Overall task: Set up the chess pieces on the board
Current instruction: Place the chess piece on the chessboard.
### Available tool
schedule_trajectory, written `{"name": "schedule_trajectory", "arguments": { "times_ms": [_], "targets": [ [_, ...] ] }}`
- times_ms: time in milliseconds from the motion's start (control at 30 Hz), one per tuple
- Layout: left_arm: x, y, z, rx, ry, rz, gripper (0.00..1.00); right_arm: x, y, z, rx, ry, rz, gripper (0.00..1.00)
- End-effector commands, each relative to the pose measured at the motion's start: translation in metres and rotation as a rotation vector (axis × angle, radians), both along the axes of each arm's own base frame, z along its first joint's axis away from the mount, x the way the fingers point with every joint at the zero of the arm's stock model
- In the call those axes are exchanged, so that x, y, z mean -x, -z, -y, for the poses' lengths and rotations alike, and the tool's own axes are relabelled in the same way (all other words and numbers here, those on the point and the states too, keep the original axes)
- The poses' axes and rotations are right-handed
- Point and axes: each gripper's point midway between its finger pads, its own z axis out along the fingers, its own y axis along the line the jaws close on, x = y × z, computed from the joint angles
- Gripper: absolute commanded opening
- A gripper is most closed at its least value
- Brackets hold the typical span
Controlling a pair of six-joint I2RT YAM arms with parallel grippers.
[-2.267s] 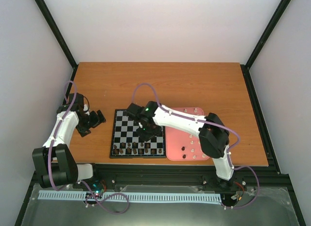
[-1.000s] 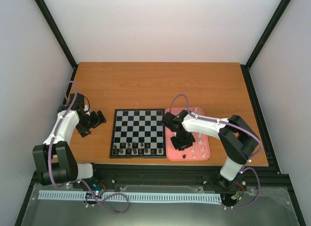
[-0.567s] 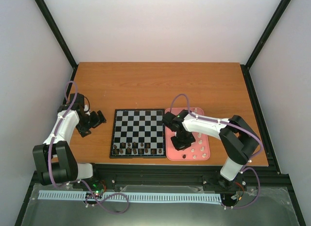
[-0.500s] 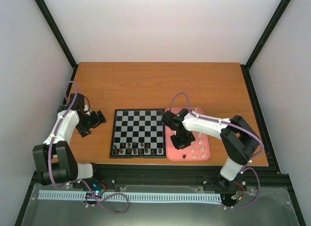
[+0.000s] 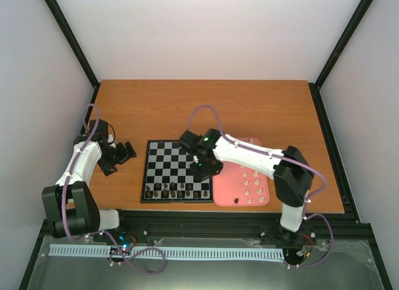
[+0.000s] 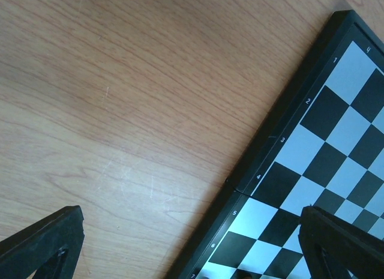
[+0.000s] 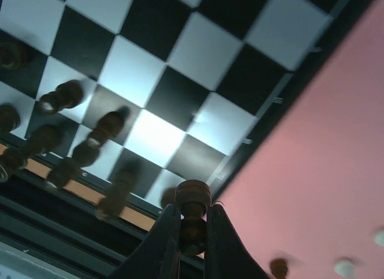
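Board (image 6: 345,132) border carries rank numbers 1 through 6.

White arm links (image 5: 246,154), black joints (image 5: 290,178) and claws (image 5: 129,151) (image 5: 204,170), purple cables (image 5: 201,109).

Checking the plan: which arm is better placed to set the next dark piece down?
Right. The right gripper is shut on a dark piece above the right side of the board. The left gripper is open and empty, above the table left of the board.
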Motion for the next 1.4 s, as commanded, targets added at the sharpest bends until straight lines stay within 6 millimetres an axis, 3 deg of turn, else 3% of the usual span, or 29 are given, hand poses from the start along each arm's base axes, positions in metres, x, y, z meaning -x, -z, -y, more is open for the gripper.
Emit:
{"name": "schedule_trajectory", "arguments": {
  "times_ms": [0,133,467,1367],
  "targets": [
    [-0.005,-0.009,0.001,0.000,0.012,0.043,1.00,0.014,0.016,-0.026,0.009,-0.051,-0.055,0.03],
    [-0.005,-0.009,0.002,0.003,0.013,0.044,1.00,0.018,0.024,-0.040,0.005,-0.076,-0.070,0.03],
    [-0.005,-0.009,0.003,0.007,0.014,0.045,1.00,0.021,0.040,-0.047,-0.003,-0.089,-0.102,0.03],
    [-0.006,-0.006,0.001,0.001,0.015,0.035,1.00,0.032,0.063,-0.039,0.031,-0.105,-0.157,0.04]
  ]
}}
